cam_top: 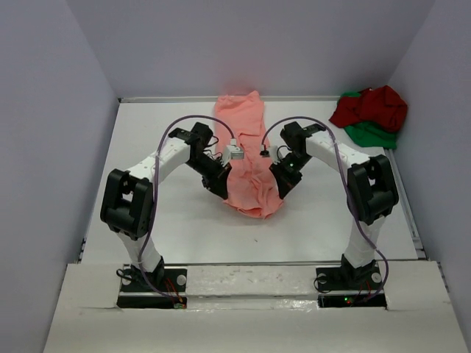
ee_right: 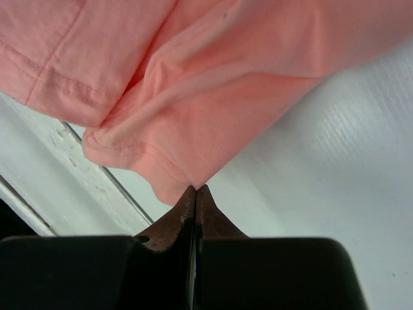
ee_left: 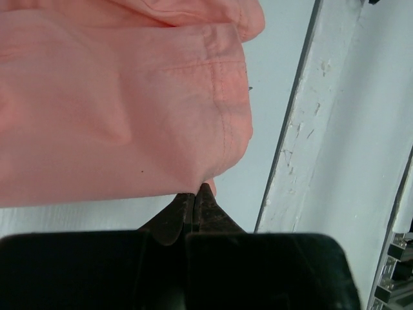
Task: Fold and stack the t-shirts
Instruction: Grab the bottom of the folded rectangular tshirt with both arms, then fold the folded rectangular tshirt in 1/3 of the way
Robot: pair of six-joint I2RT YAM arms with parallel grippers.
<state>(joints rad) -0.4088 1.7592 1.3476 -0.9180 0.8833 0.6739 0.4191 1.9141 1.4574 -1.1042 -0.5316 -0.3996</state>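
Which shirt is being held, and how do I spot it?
On the table, look dead centre. The salmon-pink shirt runs from there to the back edge, its near end pinched by the left gripper and right gripper. The dark red shirt and green shirt are heaped far right.

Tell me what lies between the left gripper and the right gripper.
Only the salmon-pink shirt, in the top view: its near end spans from the left gripper to the right gripper, each shut on an edge.

white table (cam_top: 193, 229) — pale grey walls (cam_top: 44, 110) around it
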